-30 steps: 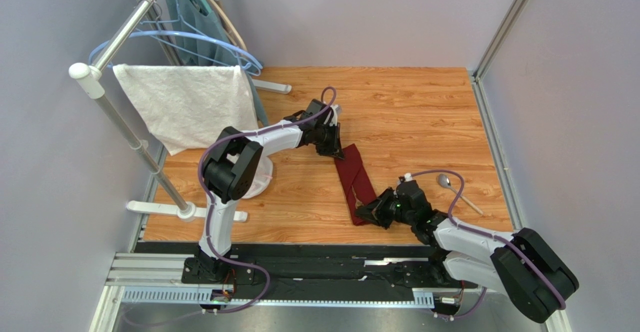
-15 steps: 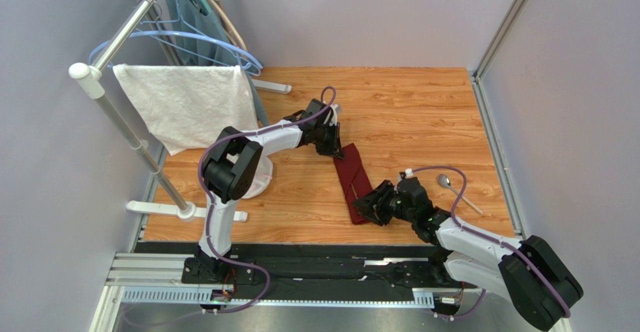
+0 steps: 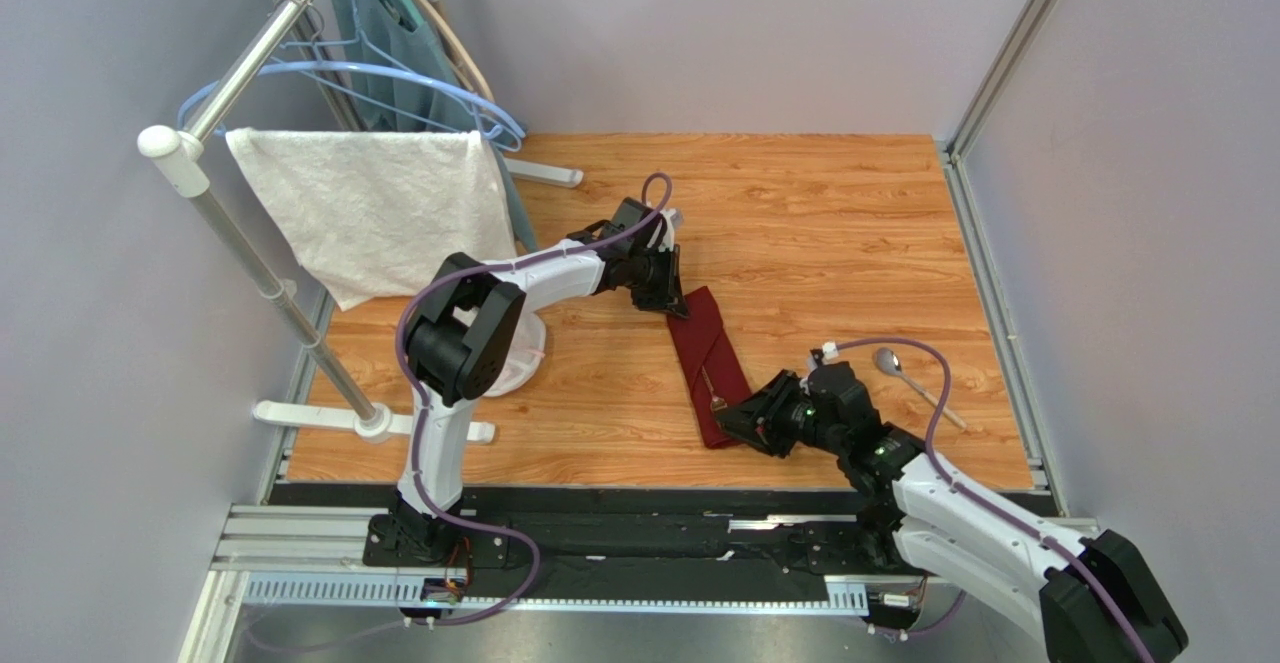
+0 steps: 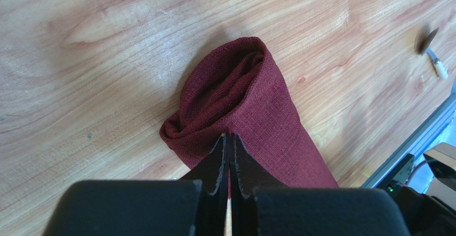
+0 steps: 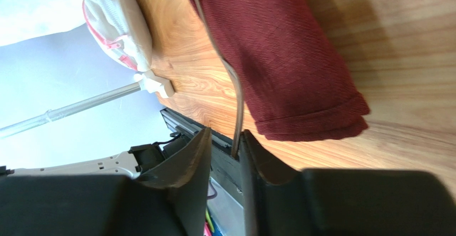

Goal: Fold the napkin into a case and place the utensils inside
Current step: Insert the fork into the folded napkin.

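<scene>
Left gripper (image 4: 229, 140) pinches the long dark-red cloth case (image 4: 257, 97). Right gripper (image 5: 223, 140) is a little open round the head of the thin grey fork — a crooked pull might drag it out.

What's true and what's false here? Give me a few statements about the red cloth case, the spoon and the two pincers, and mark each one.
1. The left pincer is shut on the case. True.
2. The spoon sits inside the case. False: it lies on the table, apart from the case, on the right arm's side.
3. A white towel hangs over the rack. True.
4. The right pincer is at the case's far end. False: it is at the near end; the left pincer holds the far end.
</scene>
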`<state>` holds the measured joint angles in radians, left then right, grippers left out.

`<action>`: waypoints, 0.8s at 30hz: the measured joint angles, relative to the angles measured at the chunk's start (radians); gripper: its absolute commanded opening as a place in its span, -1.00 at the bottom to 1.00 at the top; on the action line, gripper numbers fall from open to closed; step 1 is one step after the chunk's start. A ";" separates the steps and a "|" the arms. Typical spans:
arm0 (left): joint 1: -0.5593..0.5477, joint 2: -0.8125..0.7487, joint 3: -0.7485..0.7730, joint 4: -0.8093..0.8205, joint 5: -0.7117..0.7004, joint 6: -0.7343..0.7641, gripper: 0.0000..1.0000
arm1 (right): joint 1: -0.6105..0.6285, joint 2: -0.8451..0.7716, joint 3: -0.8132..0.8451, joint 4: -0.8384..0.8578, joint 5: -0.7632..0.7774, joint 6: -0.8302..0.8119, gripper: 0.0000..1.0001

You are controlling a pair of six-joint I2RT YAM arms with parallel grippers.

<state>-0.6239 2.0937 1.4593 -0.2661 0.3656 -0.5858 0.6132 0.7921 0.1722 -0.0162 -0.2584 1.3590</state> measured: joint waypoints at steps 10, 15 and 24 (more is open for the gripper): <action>-0.002 0.000 0.000 -0.002 0.000 0.000 -1.00 | 0.000 0.138 -0.012 0.024 0.003 -0.002 -1.00; -0.004 -0.007 0.000 -0.007 0.000 0.004 -1.00 | 0.000 0.201 -0.005 0.098 -0.002 0.001 -1.00; 0.013 -0.040 0.037 -0.059 -0.014 0.032 -1.00 | 0.000 0.168 -0.001 0.105 0.008 0.007 -1.00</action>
<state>-0.6113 2.0541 1.4960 -0.3248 0.3519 -0.5533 0.6132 0.9604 0.1711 0.0887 -0.2501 1.3659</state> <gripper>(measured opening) 0.007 0.011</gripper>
